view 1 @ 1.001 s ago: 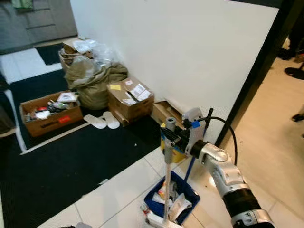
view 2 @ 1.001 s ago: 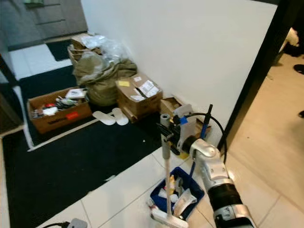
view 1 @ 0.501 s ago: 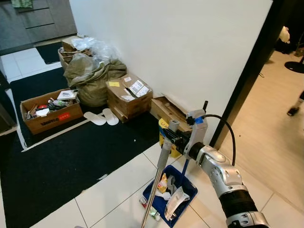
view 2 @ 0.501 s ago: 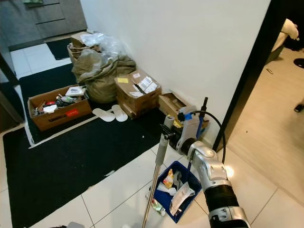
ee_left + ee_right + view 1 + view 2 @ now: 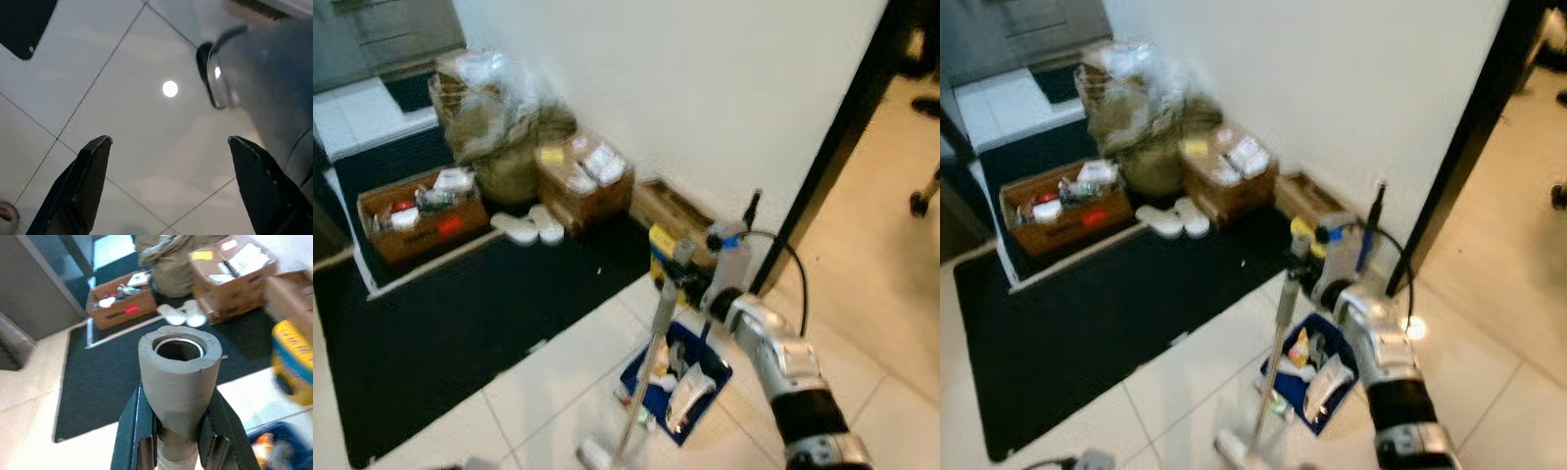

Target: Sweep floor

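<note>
right gripper point(image 5: 178, 440) is clamped tight round the grey broom handle point(image 5: 662, 323), near its top | broom is tilted, its foot on the white tile just beside the blue dustpan point(image 5: 677, 384), which is packed with trash | left gripper point(image 5: 166, 188) is spread wide over bare tile, nothing held | black rug point(image 5: 460, 313) and boxes point(image 5: 416, 211) are lined up along the wall

**A lived-in home hallway, cluttered along one wall**

This is a home interior, a passage beside a plain white wall point(image 5: 705, 88). The floor is large pale glossy tiles point(image 5: 558, 382) with a black mat point(image 5: 460, 323) laid over part of it. Household clutter lines the wall: open cardboard boxes point(image 5: 582, 176) with shipping labels, a box of odds and ends point(image 5: 416, 211), a stuffed olive sack point(image 5: 504, 157) and a pair of white slippers point(image 5: 530, 225). A dark door frame point(image 5: 832, 147) opens onto a light wood-look floor.
</note>
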